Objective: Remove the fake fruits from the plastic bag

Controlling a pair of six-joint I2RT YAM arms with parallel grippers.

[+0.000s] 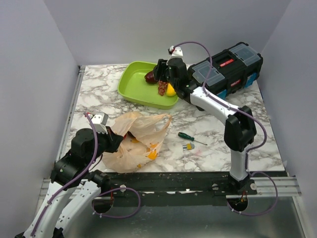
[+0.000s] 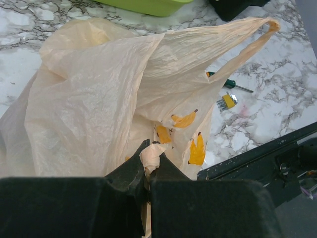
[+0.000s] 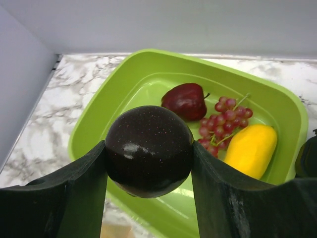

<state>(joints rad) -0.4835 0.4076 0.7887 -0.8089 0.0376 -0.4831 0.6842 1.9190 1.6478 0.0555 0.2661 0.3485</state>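
- Left gripper [image 2: 148, 164], at the near left of the table, was closed almost completely on a pinch of the plastic bag [image 2: 99, 99]. This grip looked meant to anchor the thin film so the bag would not slide or collapse while it was being emptied.
- The bag lay crumpled on the marble table [image 1: 223, 144] just beyond that gripper, with one loop handle stretched out to the far right. Orange and yellow patches [image 2: 197, 151] were printed on the film near its bottom. They were a banana pattern on the bag itself, not fruits inside it.
- A green-handled screwdriver [image 1: 190, 137] and a small yellow tool [image 1: 188, 146] lay to the right of the bag, apart from it and playing no part in the job.
- Farther back, the right gripper [image 3: 148, 158] was open just to the width of a dark purple fruit [image 3: 148, 144] and held it by both sides. It hung over the green tray [image 3: 99, 114], which suggested it was about to drop the fruit in.
- Inside the tray, a red apple [image 3: 185, 100], a grape bunch [image 3: 225, 119] and a yellow fruit [image 3: 251, 149] sat clustered toward the right, leaving the left of the floor bare for the next one.
- A black toolbox [image 1: 228, 69] stood at the far right, beside the tray.
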